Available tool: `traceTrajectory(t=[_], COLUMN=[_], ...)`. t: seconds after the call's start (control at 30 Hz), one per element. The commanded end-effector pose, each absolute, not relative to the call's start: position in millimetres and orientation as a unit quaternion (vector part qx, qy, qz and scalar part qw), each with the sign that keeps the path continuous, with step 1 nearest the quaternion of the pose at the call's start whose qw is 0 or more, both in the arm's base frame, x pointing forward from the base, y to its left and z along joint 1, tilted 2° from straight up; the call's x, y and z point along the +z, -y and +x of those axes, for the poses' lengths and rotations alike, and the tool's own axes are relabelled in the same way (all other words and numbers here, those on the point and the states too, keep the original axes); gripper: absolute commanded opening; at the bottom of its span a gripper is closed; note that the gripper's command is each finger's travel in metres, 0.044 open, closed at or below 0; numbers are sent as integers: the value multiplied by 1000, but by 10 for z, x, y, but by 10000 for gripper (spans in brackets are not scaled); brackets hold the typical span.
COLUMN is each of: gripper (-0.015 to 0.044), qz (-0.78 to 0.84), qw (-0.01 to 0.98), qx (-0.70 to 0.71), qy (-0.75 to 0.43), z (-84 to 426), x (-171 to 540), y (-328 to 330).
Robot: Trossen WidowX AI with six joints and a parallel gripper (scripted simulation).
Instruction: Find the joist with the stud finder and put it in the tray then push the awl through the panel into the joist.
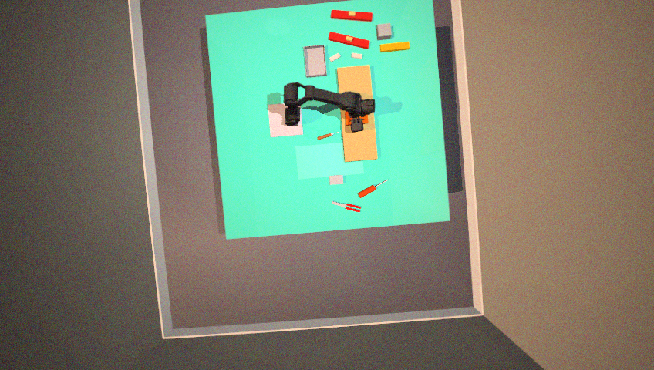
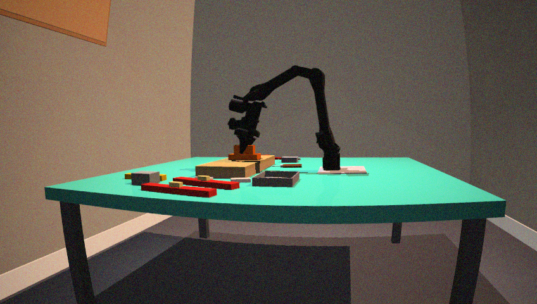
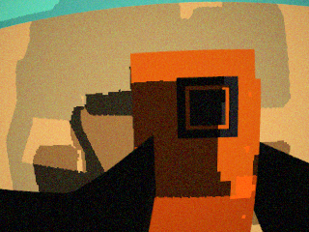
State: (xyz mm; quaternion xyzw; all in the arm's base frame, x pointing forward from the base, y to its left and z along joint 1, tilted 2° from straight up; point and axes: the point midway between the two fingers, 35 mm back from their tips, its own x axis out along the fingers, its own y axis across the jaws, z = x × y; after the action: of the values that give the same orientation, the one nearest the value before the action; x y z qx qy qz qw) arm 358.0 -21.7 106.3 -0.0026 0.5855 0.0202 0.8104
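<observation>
Stud finder (image 1: 348, 118) (image 2: 244, 150) (image 3: 193, 63): clamped in fingers (image 2: 242, 147) | sweep slowly along panel (image 1: 355, 82) (image 2: 226, 169) (image 3: 154, 24), keep flat, light contact | watch display for joist before leaving

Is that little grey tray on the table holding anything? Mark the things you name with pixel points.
No, the grey tray (image 1: 305, 62) (image 2: 273, 182) shows only its bare floor inside.

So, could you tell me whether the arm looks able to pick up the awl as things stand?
Probably not yet: its gripper is shut on the orange stud finder, though nothing appears to cover the awl.
</observation>
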Motion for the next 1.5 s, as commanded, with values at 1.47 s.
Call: traceTrajectory(t=[1.47], gripper=[0], qz=[2], qw=[810], qx=[23], qy=[-586], z=[3536], x=[1090], y=[-1084])
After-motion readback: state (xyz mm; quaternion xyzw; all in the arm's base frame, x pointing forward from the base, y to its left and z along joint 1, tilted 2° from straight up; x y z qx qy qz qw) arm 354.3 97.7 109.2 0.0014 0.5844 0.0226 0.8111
